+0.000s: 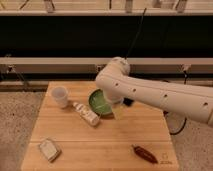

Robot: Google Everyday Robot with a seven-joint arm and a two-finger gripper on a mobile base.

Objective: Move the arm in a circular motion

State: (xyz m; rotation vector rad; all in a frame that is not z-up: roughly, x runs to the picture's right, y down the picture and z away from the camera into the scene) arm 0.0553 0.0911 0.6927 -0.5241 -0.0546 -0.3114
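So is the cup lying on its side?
No, the cup stands upright left of the green bowl, the gripper at the bowl's right edge.

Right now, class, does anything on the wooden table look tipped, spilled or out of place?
Only the small bottle: it lies on its side, slanted, between the white cup and the green bowl. No spill shows. The arm reaches in from the right, its gripper over the bowl's right edge.

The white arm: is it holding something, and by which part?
Nothing seems held. The pale gripper at the tip of the arm hangs above the right rim of the green bowl, no object seen in it.
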